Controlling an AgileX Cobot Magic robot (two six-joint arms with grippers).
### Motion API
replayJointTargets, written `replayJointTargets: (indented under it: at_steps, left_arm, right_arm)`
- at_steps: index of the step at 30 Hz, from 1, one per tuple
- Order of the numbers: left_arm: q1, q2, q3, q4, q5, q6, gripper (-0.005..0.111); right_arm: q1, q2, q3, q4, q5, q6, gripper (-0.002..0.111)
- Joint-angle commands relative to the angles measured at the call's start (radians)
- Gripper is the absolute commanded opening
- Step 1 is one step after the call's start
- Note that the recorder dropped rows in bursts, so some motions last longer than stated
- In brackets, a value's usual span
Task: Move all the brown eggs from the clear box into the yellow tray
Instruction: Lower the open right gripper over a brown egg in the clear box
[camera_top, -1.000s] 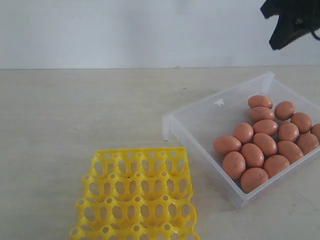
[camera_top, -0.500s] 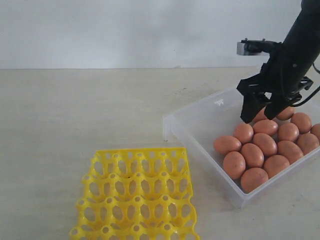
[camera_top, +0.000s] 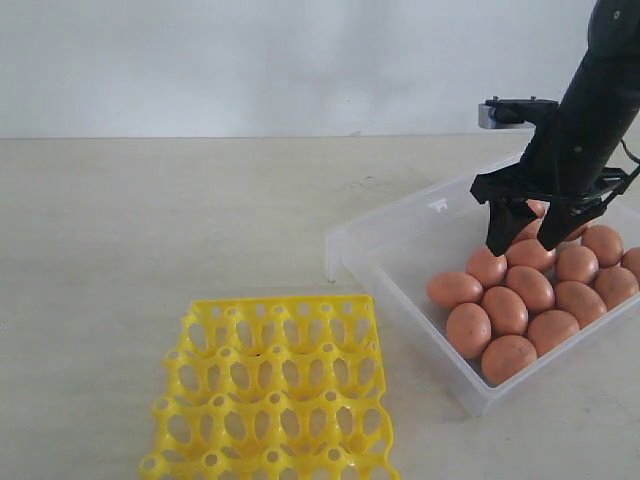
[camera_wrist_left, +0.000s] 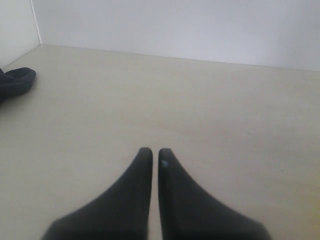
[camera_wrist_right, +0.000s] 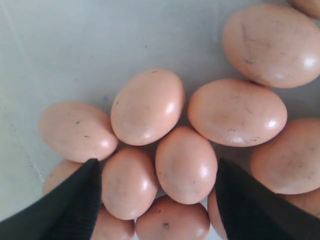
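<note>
Several brown eggs (camera_top: 505, 310) lie packed together in the clear box (camera_top: 400, 235) at the right. My right gripper (camera_top: 522, 238) hangs open just over the eggs at the back of the pile, its black fingers pointing down. In the right wrist view that same gripper (camera_wrist_right: 157, 165) straddles two eggs (camera_wrist_right: 185, 164) that lie side by side, touching neither. The yellow tray (camera_top: 270, 390) sits at the front, left of the box, with all visible sockets bare. My left gripper (camera_wrist_left: 155, 152) is shut over plain table, with nothing in it.
The box's left corner (camera_top: 335, 255) stands close to the tray's far right corner. A dark object (camera_wrist_left: 15, 82) lies at the table's edge in the left wrist view. A white wall runs behind the table.
My right gripper came down from the top right corner of the exterior view to just above the eggs in the box. The eggs and the tray have not moved.
</note>
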Motion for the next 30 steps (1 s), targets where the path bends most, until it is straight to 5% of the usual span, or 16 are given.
replayJointTargets:
  at_steps: [1,30]
  left_arm:
    - [-0.009,-0.003,0.004,0.002,-0.003,0.004,0.004]
    - [-0.009,-0.003,0.004,0.002,-0.003,0.004,0.004]
  right_arm:
    - [0.001,0.001,0.004,-0.01,-0.001,0.005,0.058]
    - [0.001,0.059,0.004,-0.063,0.02,0.012,0.058]
